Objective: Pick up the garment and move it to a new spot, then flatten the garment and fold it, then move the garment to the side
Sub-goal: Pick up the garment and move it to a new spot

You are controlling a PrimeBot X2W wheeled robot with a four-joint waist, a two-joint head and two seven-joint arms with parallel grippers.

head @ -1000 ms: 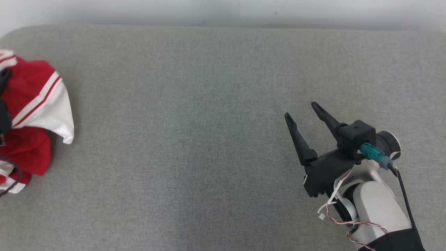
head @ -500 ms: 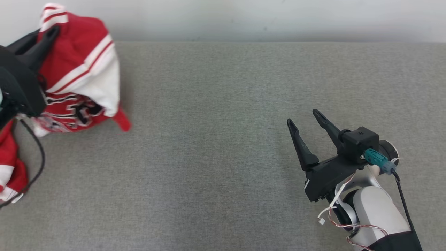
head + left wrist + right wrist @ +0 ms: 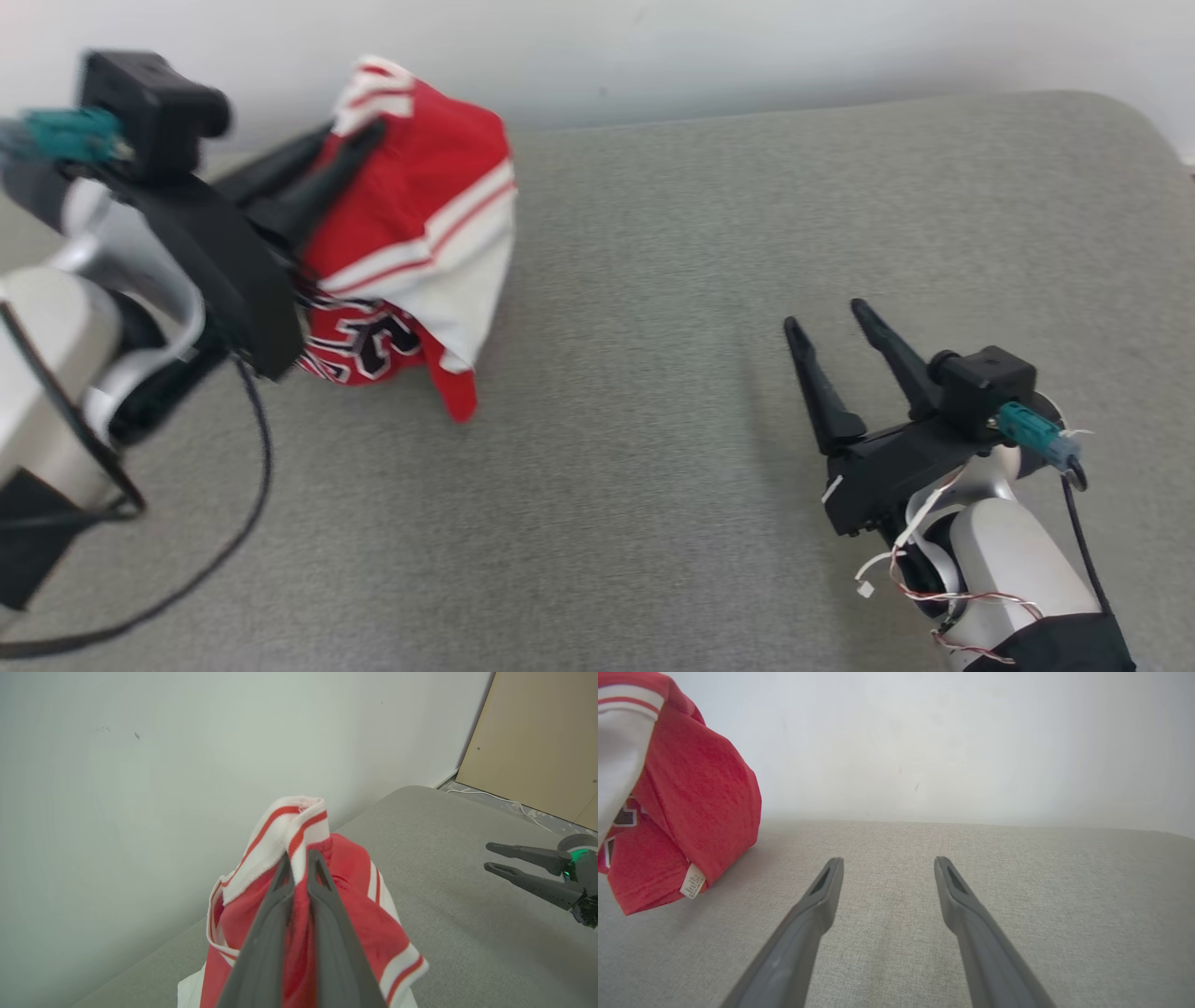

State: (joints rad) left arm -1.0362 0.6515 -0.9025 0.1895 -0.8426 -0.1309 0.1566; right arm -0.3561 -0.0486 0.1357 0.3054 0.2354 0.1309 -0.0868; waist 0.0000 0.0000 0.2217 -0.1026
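My left gripper (image 3: pixel 299 858), jaws pinched narrow, holds the red jersey garment with white stripes and black-and-white lettering (image 3: pixel 411 215) by a striped white-and-red hem that sticks out just past the fingertips. The rest of the cloth hangs bunched below and around the two dark fingers. Whether its lowest red corner touches the grey fabric-covered table (image 3: pixel 653 467) I cannot tell. My right gripper (image 3: pixel 825 315) hovers well apart from the garment, jaws spread wide and empty, fingers pointing towards the pale wall (image 3: pixel 924 742). Seen from that gripper, the garment hangs far to the left, a small white label (image 3: pixel 692 881) on its lower edge.
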